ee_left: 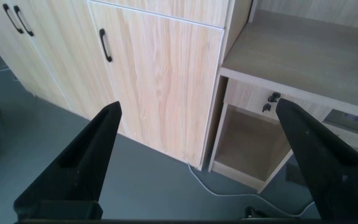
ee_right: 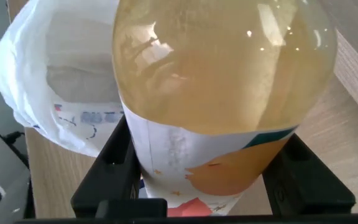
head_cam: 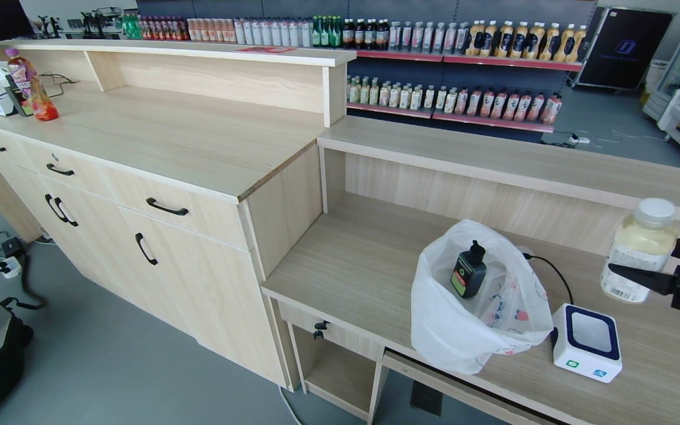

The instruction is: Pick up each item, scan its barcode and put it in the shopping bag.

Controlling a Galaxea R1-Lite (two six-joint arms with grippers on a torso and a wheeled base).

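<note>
Head view: the right jaws are closed on the bottle (head_cam: 640, 245), one jaw across its labelled lower body, holding it upright above the table (head_cam: 363, 260). The bottle is clear plastic with a wide white cap and is full of pale yellow liquid, so it is judged moderately heavy, with a smooth wall that yields a little under pressure. The straight labelled section is the soundest place to hold. The scanner (head_cam: 587, 342), a white box with a dark-framed window, sits below the jaws and slightly to their left. The shopping bag (head_cam: 446, 319) stands further left, beside the scanner, and its thin white film slumps around an open mouth. A dark bottle (head_cam: 468, 273) already rests inside. Left wrist view: the left jaws are spread wide with nothing between them, hanging over the floor (ee_left: 135, 174) in front of a pale wood-grain cabinet door (ee_left: 160, 81). Right wrist view: the bottle (ee_right: 222, 81) sits between the two black jaws, which press on the glossy label from opposite sides. The rounded, reflective wall is judged slippery, so a tilt toward the scanner calls for firm pressure. The shopping bag (ee_right: 55, 81) lies beyond the jaws, soft and creased.
</note>
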